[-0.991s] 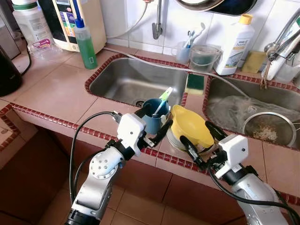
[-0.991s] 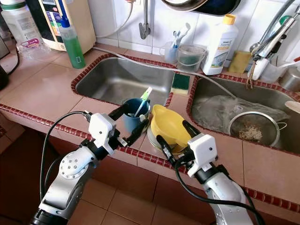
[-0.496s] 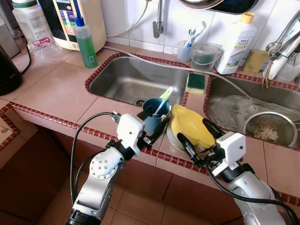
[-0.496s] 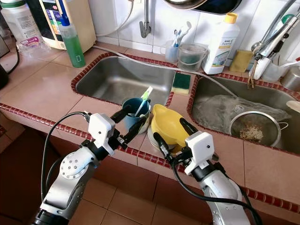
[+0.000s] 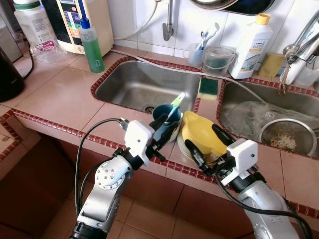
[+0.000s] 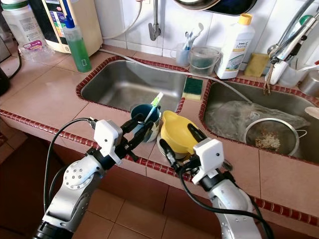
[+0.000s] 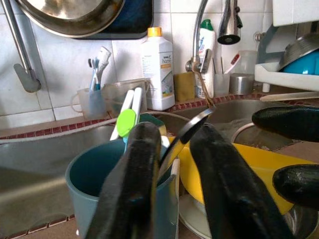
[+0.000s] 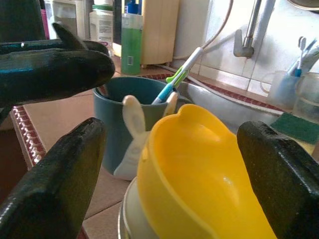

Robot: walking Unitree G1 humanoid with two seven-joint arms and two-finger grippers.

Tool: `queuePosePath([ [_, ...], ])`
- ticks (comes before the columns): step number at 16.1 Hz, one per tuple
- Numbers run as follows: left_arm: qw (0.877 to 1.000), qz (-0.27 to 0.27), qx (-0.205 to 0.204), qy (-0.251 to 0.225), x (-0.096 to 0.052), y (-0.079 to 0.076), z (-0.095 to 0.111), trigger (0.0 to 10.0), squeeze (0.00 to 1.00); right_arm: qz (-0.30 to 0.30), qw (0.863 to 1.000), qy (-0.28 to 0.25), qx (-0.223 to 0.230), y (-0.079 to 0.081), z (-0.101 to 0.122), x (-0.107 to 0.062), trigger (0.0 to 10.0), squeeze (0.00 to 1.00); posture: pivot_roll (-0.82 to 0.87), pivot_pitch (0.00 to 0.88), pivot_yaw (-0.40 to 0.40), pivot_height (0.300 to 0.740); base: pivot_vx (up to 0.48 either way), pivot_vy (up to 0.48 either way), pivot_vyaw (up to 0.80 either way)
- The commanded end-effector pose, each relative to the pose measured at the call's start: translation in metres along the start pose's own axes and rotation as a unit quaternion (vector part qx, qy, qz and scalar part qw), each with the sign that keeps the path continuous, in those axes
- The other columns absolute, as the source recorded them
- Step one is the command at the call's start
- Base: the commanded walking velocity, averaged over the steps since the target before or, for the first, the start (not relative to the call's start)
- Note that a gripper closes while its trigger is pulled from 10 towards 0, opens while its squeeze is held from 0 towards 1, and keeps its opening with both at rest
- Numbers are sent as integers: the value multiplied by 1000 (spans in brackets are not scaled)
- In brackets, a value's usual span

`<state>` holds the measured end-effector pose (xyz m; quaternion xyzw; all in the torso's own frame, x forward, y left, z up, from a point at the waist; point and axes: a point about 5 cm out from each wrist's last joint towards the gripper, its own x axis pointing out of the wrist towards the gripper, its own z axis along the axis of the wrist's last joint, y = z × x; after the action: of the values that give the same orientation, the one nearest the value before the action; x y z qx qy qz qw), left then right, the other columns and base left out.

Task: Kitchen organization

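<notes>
Since a second ago only the right arm has shifted slightly. In the head views, the left gripper (image 5: 163,133) has narrowed above the rim of the one blue mug (image 5: 164,122), which stands on the counter (image 5: 60,94) in front of the left sink. The right gripper (image 6: 178,140) straddles the single yellow jug (image 6: 178,133), spread wide, holding nothing. Left wrist view: fingers (image 7: 132,189) are around a metal utensil's handle above the mug's rim; one green-tipped utensil (image 7: 127,119) stands inside. Right wrist view: the jug rests on pale plates (image 8: 130,211), just beside the mug.
</notes>
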<state>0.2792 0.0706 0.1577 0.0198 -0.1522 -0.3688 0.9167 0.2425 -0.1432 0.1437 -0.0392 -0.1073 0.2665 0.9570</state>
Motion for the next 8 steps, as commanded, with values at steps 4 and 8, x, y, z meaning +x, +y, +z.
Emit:
queuePosePath([
  [4,1000,-6,-1,3,1,0,1,0,0,-1,1000,-6,-2,2,2,1,10000,0,-228,89,44,740,0,0,0],
  [8,1000,-8,-1,3,1,0,1,0,0,-1,1000,-8,-1,3,2,3,10000,0,-226,88,45,740,0,0,0],
])
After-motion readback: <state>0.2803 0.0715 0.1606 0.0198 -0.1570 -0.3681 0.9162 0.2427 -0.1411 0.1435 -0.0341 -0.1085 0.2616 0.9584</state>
